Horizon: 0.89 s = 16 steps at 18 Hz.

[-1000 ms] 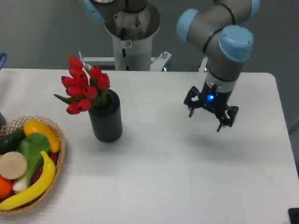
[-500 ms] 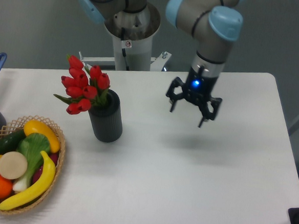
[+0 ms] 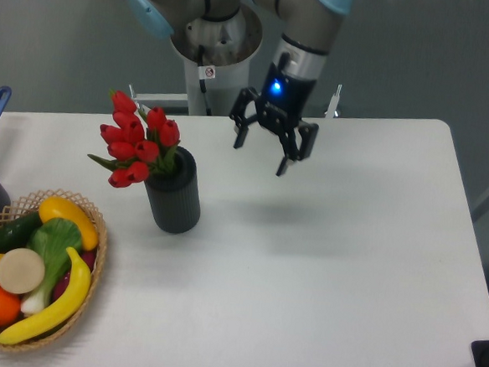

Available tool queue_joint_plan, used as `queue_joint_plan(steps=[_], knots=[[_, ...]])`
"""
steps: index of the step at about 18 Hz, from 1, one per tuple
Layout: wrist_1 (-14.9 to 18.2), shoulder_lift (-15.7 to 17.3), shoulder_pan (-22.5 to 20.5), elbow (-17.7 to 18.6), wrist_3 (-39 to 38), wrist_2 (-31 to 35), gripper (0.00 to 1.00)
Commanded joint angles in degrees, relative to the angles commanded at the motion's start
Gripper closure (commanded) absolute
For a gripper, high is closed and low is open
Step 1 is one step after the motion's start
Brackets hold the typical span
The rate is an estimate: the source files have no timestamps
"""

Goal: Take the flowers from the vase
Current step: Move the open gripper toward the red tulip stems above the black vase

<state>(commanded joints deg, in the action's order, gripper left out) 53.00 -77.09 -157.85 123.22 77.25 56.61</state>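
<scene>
Gripper [image 3: 263, 151], jaws spread and empty, hangs above the table; the flowers [image 3: 138, 149] in the vase [image 3: 174, 194] lie to its left, stems upright.

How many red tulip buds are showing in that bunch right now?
About 9 red tulip buds, all clustered above the mouth of the dark ribbed cylindrical vase, leaning to its left side; overlapping buds may hide one or two more.
</scene>
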Motion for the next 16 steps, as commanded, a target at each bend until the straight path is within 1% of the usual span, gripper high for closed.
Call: queue_joint_plan(steps=[3, 6, 9, 12, 15, 16], knots=[[0.09, -0.34, 0.43, 0.62, 0.88, -3.25, 0.0], [0.96, -0.52, 1.83, 1.67, 5.0, -3.26, 0.0], [1.06, -0.43, 2.54, 3.16, 5.01, -4.13, 0.0], [0.71, -0.26, 3.34, 3.52, 4.66, -7.11, 0.0], [0.7, 0.09, 3.34, 5.53, 4.57, -13.08, 0.0], [0.7, -0.25, 3.34, 6.32, 4.66, -15.1, 0.0]])
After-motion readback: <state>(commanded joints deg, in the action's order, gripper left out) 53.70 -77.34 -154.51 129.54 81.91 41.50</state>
